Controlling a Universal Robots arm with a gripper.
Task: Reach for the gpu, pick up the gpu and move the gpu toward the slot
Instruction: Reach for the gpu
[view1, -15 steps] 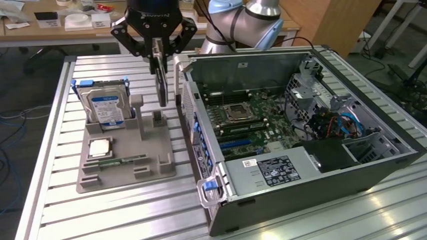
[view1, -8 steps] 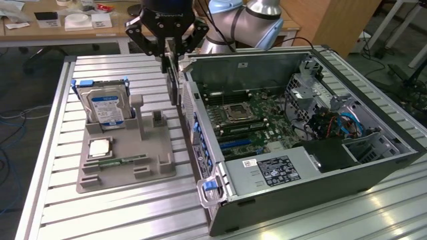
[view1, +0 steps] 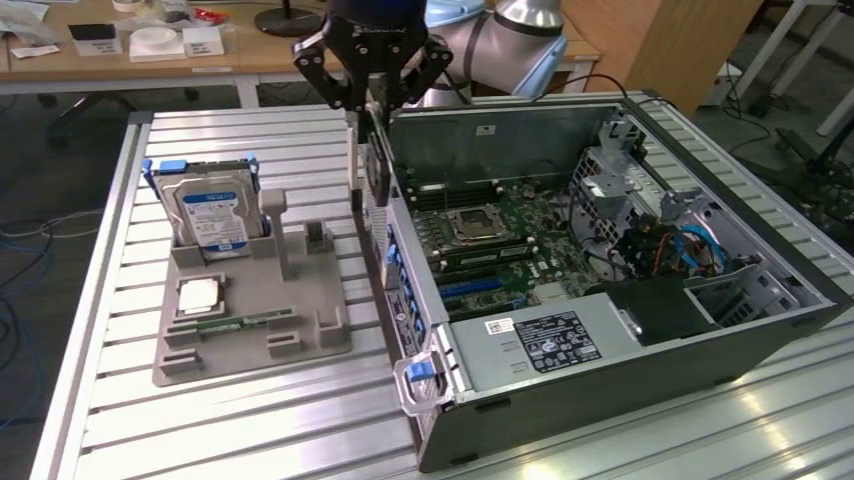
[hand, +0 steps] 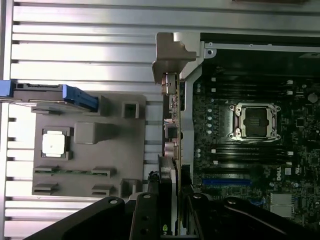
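Gripper (view1: 372, 100) is partly closed, pinching the gpu (view1: 379, 168) by its top edge. The card hangs upright, edge-on, w/ its bracket end sideways, over the PC case (view1: 601, 330) wall nearest the grey fixture (view1: 254, 335). That wall sits btwn card and motherboard (view1: 501, 245). The fixture carries the hard drive (view1: 214, 215), CPU chip (view1: 200, 295) and memory stick (view1: 247, 322).

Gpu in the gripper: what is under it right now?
The gpu, clamped edge-on in the gripper, hangs over the computer case's side wall, between the grey holder and the motherboard. The wall strip directly beneath the card is covered.
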